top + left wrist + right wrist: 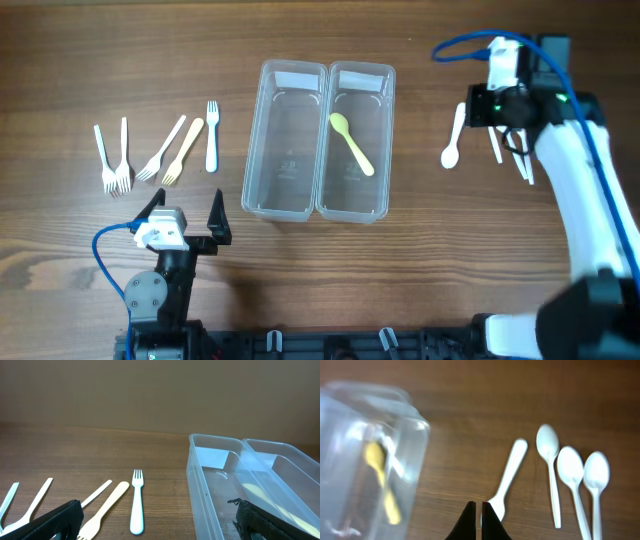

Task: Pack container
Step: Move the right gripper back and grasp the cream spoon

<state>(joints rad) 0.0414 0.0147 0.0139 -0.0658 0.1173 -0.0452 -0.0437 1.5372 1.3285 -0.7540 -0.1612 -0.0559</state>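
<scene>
Yellow-green plastic spoon (352, 143) inside right clear plastic container (389, 140), frame centre. Right gripper (480, 512) pinched closed above white plastic spoons (570, 467) on wooden tabletop (330, 290). Left gripper (184, 208) spread wide, lower left.

Mid-frame in the overhead view, the left container (285, 150) touches the right container (345, 185), which holds a spoon (352, 144). Forks (211, 135) lie at left (five in a row), and loose spoons (453, 140) at right.

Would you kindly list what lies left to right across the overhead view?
Two white forks → slanted white fork → beige fork → upright white fork → empty left container → right container holding yellow spoon → white spoon.
</scene>
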